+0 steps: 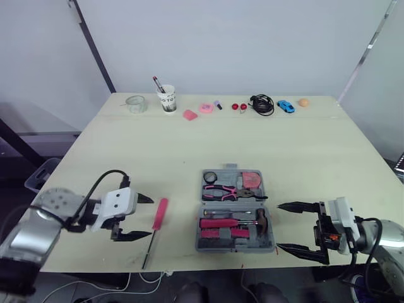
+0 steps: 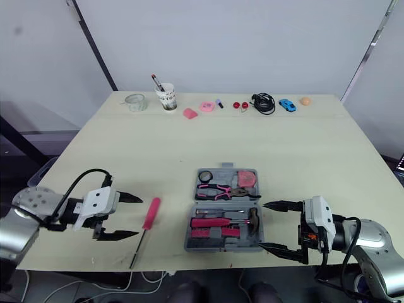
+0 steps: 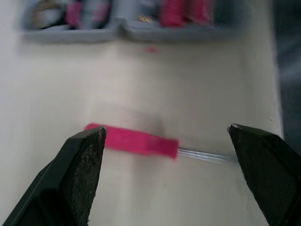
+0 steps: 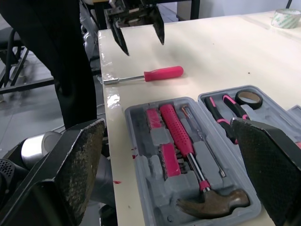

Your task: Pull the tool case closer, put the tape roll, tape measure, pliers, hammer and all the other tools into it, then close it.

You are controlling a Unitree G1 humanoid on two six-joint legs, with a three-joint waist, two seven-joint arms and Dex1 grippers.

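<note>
The left gripper [image 1: 150, 216] and right gripper [image 1: 278, 226] have white housings [image 1: 120, 202] and tapered black fingers [image 1: 134, 236]. Black cables [image 1: 104, 179] loop over rounded silver forearms [image 1: 31, 230].

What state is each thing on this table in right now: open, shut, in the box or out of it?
tool case: open, lid lying flat on the table.
hammer: lying in the case.
pliers: lying in the case.
black tape roll: in the case.
screwdriver: out on the table, between case and left gripper.
left gripper: open, empty.
right gripper: open, empty, beside the case.
cup: upright, far side of the table.
</note>
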